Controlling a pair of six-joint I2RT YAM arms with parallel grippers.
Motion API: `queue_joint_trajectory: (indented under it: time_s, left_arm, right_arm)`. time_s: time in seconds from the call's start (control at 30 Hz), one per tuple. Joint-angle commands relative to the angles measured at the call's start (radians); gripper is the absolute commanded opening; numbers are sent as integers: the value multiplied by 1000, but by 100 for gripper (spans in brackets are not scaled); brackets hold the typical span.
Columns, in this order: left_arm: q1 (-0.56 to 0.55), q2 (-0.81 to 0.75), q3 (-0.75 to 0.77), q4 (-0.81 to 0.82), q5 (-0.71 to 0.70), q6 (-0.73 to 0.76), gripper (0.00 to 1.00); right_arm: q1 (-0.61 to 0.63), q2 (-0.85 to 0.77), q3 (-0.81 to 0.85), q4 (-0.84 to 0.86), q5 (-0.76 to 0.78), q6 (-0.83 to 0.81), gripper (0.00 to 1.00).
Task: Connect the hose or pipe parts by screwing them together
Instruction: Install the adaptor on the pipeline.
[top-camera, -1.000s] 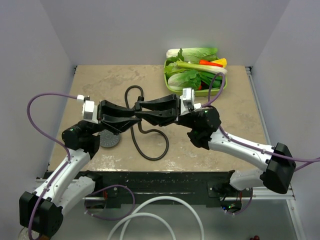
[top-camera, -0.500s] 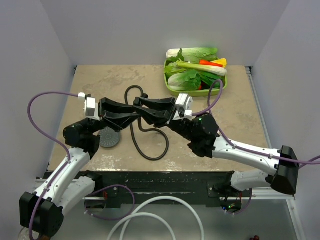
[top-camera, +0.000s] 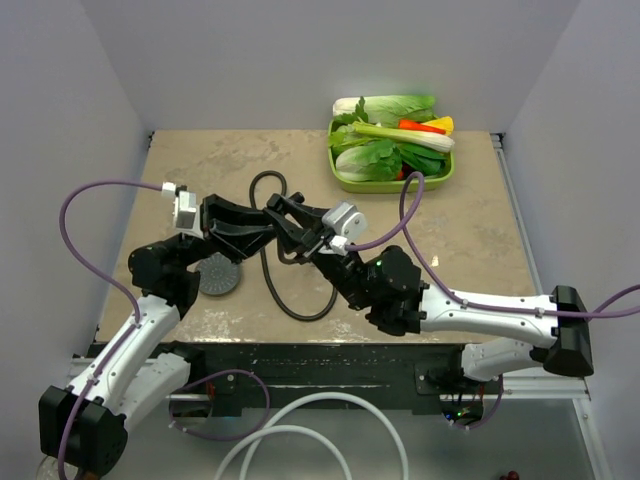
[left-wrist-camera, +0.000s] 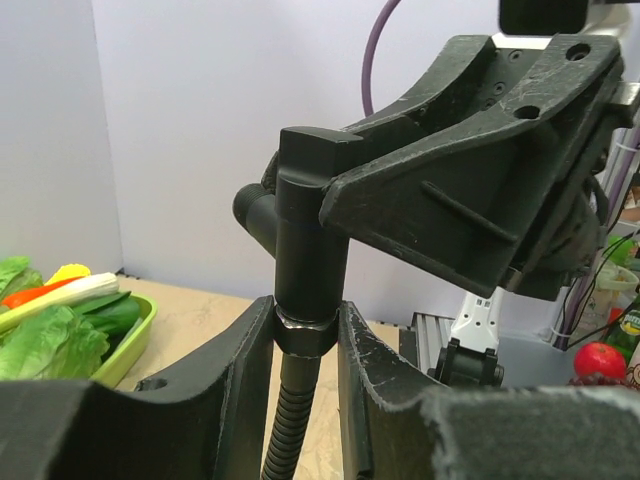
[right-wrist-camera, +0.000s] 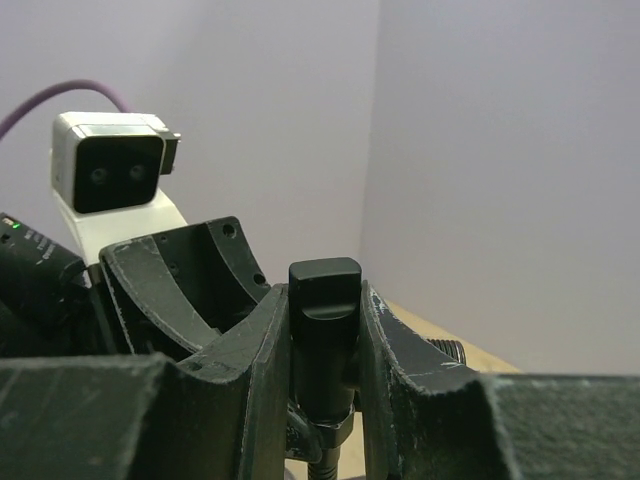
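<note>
The small black T-shaped fitting (left-wrist-camera: 305, 220) stands upright on the ribbed black hose (left-wrist-camera: 285, 430), above the table's middle left. My left gripper (left-wrist-camera: 305, 322) is shut on the hex nut (left-wrist-camera: 305, 340) at the hose end, just under the fitting. From the other side, my right gripper (right-wrist-camera: 325, 320) is shut on the fitting's body (right-wrist-camera: 325, 300). In the top view both grippers, left (top-camera: 266, 228) and right (top-camera: 286, 218), meet tip to tip and hide the joint. The hose (top-camera: 300, 312) loops over the table below them. The dark grey shower head (top-camera: 220, 277) lies disc-up under the left arm.
A green tray (top-camera: 345, 183) of vegetables stands at the back right. A thick white hose (top-camera: 300, 420) curls on the floor in front of the table. Purple cables (top-camera: 95, 190) arc off both wrists. Grey walls close in on three sides.
The right wrist has swung left and toward the near edge, turning about the fitting while staying shut on it. The left gripper has barely moved and still holds the nut.
</note>
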Motion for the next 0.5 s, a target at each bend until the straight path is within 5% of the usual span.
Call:
queue_joint_trajectory:
  time_s: [0.0, 0.3, 0.37, 0.47]
  left_arm:
    - [30, -19, 61, 88, -272, 39, 0]
    - [59, -39, 32, 79, -319, -3, 0]
    - [66, -44, 21, 85, -316, -25, 0]
    - [80, -51, 5, 99, -318, -42, 0]
  right_arm:
    - [89, 79, -5, -258, 178, -17, 0]
    - [118, 111, 39, -324, 327, 30, 0]
    - [118, 107, 42, -329, 342, 39, 12]
    - [118, 102, 44, -335, 347, 39, 17]
